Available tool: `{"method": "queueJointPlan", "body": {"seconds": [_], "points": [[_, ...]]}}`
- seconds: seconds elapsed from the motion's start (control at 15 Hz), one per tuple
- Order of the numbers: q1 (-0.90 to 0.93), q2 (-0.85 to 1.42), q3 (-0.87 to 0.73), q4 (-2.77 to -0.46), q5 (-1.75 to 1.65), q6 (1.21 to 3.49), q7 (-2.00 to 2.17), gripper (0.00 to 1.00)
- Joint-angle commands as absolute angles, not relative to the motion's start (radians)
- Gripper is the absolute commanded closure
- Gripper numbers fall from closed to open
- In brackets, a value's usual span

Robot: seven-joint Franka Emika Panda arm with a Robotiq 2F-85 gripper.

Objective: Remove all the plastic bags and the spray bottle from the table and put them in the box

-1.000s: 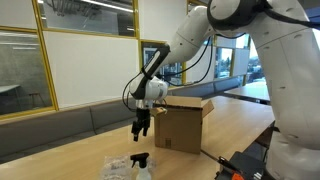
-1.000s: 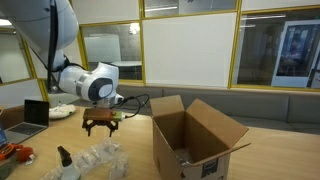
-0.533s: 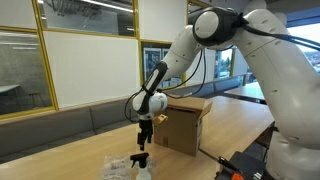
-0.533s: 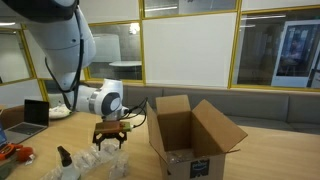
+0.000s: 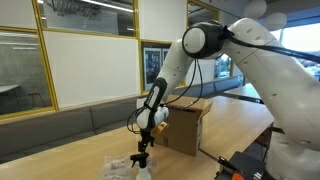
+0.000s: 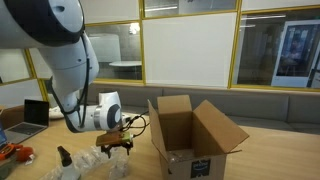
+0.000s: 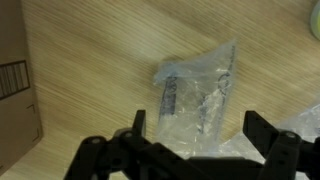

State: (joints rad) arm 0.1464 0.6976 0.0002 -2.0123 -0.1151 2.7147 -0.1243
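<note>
Hand (image 7: 197,128) status: spread wide and empty, I hover low over a clear plastic bag (image 7: 195,88) lying on the bench (image 7: 90,50). Spray bottle (image 6: 65,157) stands upright near it; box (image 6: 195,135) sits to the side, flaps raised.

White arm (image 5: 262,75): fat, glossy, rounded links with a dark grey joint ring (image 5: 203,40), and the slimmer link nearer the fingers has a dark section, with loose black cables (image 5: 196,82) looping alongside. Just above the fingers sits a white wrist drum (image 6: 104,113) with a dark round end cap, and a thin black cable loops next to it. The gripper (image 7: 200,135) is mostly matte black, with two blocky fingers (image 7: 136,125) on jointed links and a dark crossbar body behind them.
</note>
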Motion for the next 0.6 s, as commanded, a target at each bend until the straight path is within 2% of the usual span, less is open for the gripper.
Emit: {"method": "queueJointPlan", "body": {"seconds": [0.0, 0.53], "points": [[0.229, 0.753, -0.078, -1.977, -0.168, 2.775, 0.03, 0.0], [0.234, 0.819, -0.058, -1.93, -0.145, 2.801, 0.083, 0.0]]}}
